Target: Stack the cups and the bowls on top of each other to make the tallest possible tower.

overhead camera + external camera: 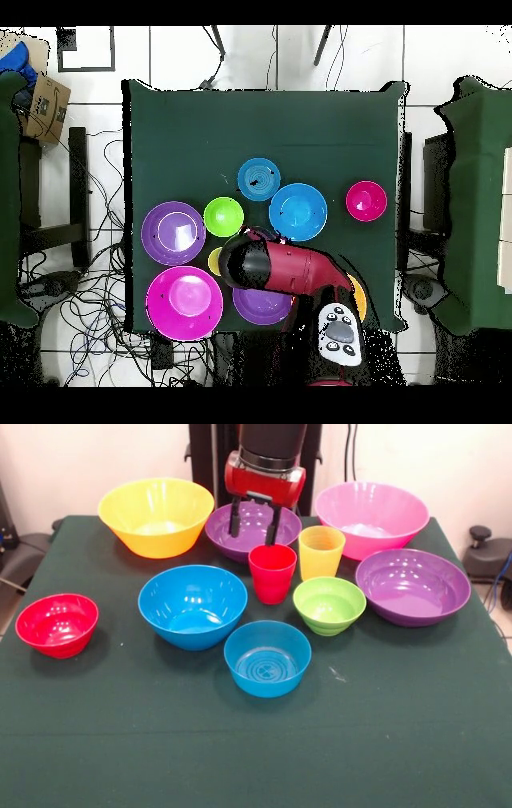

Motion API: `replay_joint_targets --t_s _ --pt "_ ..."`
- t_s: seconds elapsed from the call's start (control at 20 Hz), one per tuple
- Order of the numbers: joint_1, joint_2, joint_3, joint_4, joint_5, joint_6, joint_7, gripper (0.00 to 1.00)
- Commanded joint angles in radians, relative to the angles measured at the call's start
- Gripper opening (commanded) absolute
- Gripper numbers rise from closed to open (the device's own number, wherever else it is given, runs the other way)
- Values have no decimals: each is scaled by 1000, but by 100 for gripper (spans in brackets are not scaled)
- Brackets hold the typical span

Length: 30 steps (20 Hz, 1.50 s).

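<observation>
Nothing is stacked: every cup and bowl stands apart on the green desk, with the gripper hanging over the far middle.

The front view shows the two black fingers spread and empty above the rear purple bowl, just behind the red cup, with the yellow cup beside it. The overhead view hides that: the red arm covers the red cup, most of the yellow cup and part of the large yellow bowl. The arm comes straight down from the pedestal side. The small blue bowl, lime green bowl, medium blue bowl, red bowl, pink bowl and second purple bowl stand around the cups.
</observation>
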Motion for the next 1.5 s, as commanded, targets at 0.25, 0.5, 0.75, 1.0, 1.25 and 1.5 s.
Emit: replay_joint_targets --t_s 0.25,0.5,0.75,1.0,1.25,1.5 --pt "35 101 50 25 -18 -76 137 100" --pt "23 109 51 31 -6 -82 140 100" --pt "12 79 66 62 -5 -54 130 100" --pt "-35 1 83 113 1 1 106 100" --pt "-55 -37 87 143 -16 25 78 100" --pt "-3 42 29 95 -26 8 101 100"
